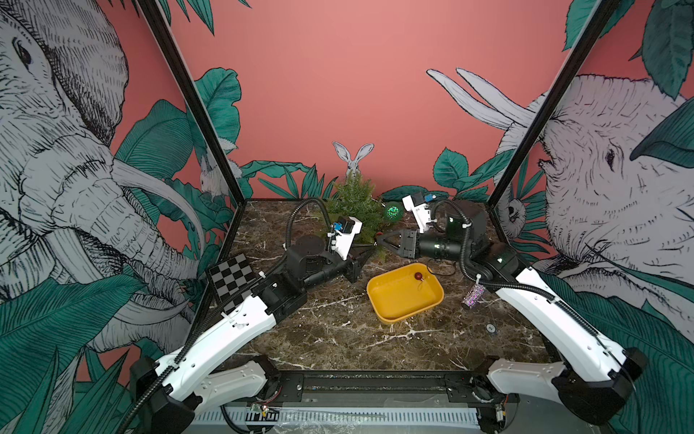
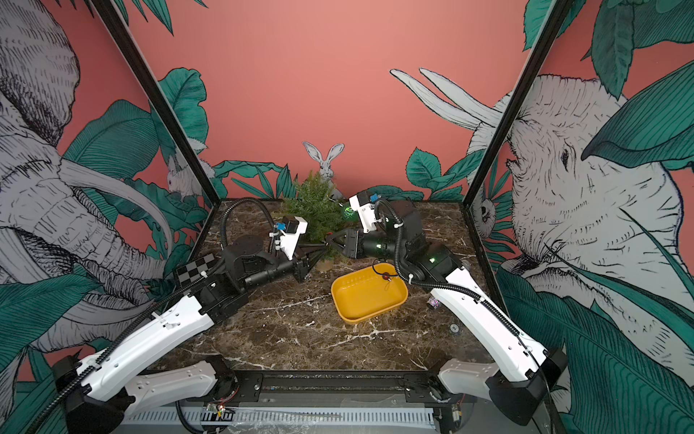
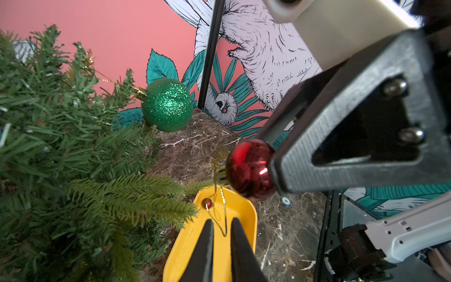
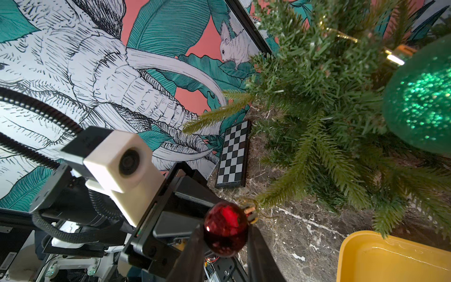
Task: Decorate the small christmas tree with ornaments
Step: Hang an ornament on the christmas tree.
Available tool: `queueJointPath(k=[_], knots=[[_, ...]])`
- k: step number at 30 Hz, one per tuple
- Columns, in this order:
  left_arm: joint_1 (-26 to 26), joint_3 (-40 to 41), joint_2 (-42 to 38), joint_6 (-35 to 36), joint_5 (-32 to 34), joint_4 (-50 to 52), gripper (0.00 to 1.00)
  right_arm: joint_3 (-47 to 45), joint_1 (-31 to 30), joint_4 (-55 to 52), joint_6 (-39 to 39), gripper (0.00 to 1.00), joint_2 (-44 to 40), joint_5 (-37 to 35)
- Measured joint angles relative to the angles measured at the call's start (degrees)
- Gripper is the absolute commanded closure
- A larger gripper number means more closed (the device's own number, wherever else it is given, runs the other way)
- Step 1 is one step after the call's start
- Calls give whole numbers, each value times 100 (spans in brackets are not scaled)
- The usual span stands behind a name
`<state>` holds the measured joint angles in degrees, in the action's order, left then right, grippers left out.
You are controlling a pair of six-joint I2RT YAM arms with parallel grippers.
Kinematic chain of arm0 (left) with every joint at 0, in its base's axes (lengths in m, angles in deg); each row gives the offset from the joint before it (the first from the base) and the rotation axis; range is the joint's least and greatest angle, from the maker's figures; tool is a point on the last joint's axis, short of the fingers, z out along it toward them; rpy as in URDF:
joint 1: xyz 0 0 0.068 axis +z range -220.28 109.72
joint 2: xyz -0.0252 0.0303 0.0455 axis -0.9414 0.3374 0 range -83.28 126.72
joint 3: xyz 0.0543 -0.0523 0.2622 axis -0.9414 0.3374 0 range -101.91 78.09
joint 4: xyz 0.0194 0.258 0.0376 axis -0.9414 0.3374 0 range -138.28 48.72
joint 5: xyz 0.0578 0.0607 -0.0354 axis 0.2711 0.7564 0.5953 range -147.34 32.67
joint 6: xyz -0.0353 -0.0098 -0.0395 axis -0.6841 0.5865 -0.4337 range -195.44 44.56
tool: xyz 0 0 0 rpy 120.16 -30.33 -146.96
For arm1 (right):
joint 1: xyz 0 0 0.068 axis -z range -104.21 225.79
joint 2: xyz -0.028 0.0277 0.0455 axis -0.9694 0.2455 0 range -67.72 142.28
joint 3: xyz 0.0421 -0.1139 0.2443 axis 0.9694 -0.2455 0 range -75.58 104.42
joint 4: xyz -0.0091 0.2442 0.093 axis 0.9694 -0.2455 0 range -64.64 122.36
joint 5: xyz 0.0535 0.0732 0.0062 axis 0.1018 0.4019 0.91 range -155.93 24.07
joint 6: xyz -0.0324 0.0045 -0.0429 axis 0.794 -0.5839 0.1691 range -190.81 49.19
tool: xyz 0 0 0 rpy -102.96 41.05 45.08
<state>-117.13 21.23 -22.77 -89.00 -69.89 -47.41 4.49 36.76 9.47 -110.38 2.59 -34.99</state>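
The right claw point(image 4: 224, 232) clamps a dark-red ball point(image 4: 224, 223). Its string loop point(image 3: 223, 210) hangs straight ahead of the left claw point(image 3: 222, 221), between narrowly parted jaws. The small christmas tree point(image 3: 73, 146) stands just beyond, a branch tip beside the ball.

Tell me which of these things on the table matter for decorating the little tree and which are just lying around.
For the job: small christmas tree; green glitter ball hung on it; red ball in the right claw; second red ball in the yellow tray.
Lying about: checkerboard; glittery cylinder; small round token.
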Motion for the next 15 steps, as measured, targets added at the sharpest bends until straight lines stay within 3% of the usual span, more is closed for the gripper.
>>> queueJointPath(k=[3,15], knots=[[0,0,50,13,0,0,100,-37,0,31,-17,73,-20,17],[-4,0,70,26,42,-20,100,-127,0,79,-52,72,-50,33]])
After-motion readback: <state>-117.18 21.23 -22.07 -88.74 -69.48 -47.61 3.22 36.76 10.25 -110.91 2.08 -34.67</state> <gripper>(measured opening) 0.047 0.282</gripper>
